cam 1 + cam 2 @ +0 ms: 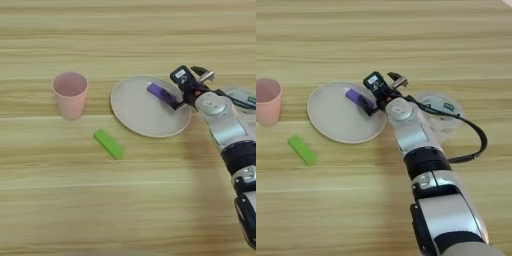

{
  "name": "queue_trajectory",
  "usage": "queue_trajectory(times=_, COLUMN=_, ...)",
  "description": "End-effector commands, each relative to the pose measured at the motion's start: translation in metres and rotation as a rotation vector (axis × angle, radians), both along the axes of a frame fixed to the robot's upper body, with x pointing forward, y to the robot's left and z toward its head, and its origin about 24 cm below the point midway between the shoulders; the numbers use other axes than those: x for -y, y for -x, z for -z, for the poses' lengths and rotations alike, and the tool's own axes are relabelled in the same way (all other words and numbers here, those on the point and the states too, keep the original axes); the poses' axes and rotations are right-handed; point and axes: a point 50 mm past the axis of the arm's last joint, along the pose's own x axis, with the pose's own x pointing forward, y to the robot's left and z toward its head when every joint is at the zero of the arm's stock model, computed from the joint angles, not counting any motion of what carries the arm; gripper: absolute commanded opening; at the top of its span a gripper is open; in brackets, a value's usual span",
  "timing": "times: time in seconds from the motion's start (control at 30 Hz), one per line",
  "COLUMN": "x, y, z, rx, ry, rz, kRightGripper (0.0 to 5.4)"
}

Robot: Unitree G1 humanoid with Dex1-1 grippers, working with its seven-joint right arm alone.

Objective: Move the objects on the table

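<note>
A round beige plate (142, 112) lies in the middle of the table (125, 200). A small purple block (159, 92) rests at an angle over the plate's right part, and its right end meets my right gripper (176, 96). The silver forearm reaches in from the lower right over the plate's right rim. In the right eye view the purple block (357, 98) and the gripper (375, 97) touch in the same way. A pink cup (70, 94) stands upright to the left of the plate. In front of the plate, to its left, a small green block (108, 143) lies on the wood.
A clear round labelled container (438, 111) sits just right of the plate, partly behind my arm. A black cable (476, 137) loops from the wrist over the table at the right.
</note>
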Motion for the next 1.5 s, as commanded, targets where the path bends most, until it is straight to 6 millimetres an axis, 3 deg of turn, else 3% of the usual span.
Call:
queue_trajectory(times=0.03, x=0.004, y=-0.020, z=-0.050, rx=0.184, ry=0.055, rz=0.024, kRightGripper=5.38)
queue_trajectory(times=0.53, x=0.003, y=-0.020, z=-0.040, rx=0.129, ry=0.034, rz=0.013, kRightGripper=5.38)
queue_trajectory(times=1.13, x=-0.023, y=-0.005, z=-0.027, rx=-0.027, ry=-0.064, rz=-0.161, kRightGripper=5.38)
queue_trajectory(times=1.5, x=-0.016, y=-0.007, z=-0.028, rx=-0.002, ry=-0.027, rz=-0.118, kRightGripper=5.38)
